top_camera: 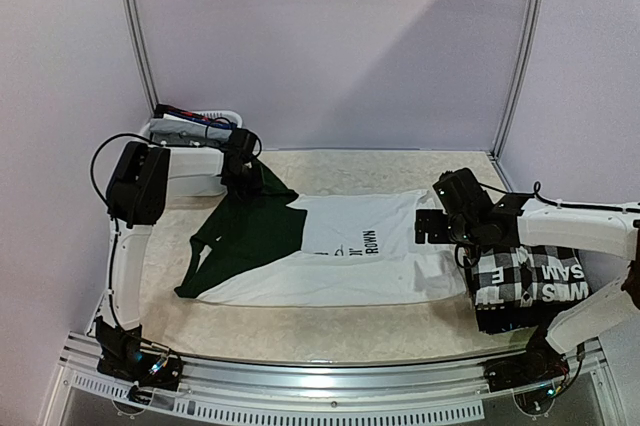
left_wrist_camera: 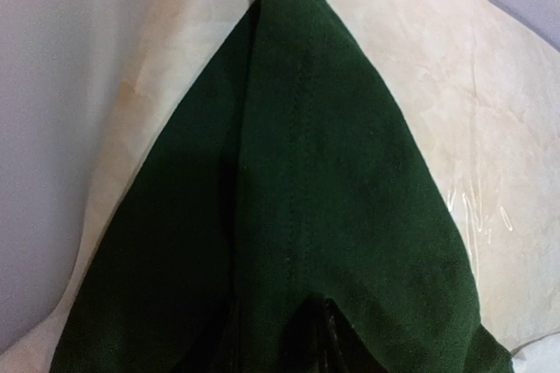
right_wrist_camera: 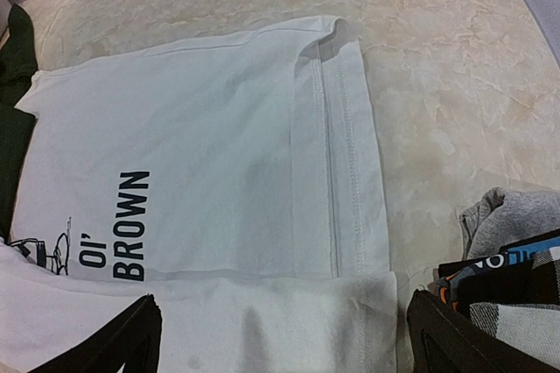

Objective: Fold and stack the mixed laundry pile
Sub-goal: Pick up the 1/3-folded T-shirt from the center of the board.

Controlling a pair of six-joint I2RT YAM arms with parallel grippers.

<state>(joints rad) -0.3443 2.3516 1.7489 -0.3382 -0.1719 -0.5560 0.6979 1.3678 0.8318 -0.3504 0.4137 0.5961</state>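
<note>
White cloth made up most of the shirt (top_camera: 360, 256) spread flat at the centre of the table (top_camera: 400, 171), its dark green part (top_camera: 250, 231) reaching toward 10 o'clock. The left claw (top_camera: 243, 168) sat at the tip of that green part. Green fabric filled its wrist view, and its jaws were nearly shut and still closing. The right claw (right_wrist_camera: 289, 347) hovered over the shirt's 3 o'clock hem, fingers (right_wrist_camera: 122, 342) spread wide and holding nothing. At 4 o'clock lay the stack: a checkered shirt (top_camera: 495, 274), a black piece with white letters (top_camera: 545, 291) and a grey piece (right_wrist_camera: 499, 211) beside them. At 10 o'clock, behind the left arm, stood the white basket (top_camera: 165, 129); its contents were too small to make out.
</note>
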